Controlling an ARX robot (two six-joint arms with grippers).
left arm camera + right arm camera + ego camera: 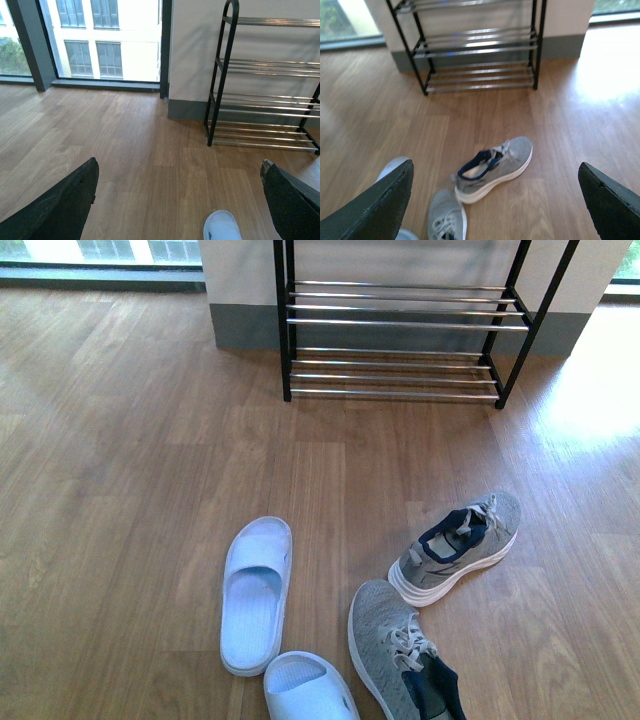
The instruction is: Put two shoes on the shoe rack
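Sneaker (492, 167) lies slantwise ahead of the right gripper's (496, 169) spread, empty jaws, toe seemingly toward the rack (480, 50); left gripper (180, 165), also spread, sits farther off.

Home entryway: wood-plank floor (150, 440), shoe rack (400, 330) against wall, tall windows (100, 40).

Shoe rack (400, 325) is standing at the back against the wall (240, 270). On the floor (120, 440) well in front, far sneaker (455, 545) and near sneaker (395, 655) are lying right of far slide (257, 592) and near slide (308, 690).
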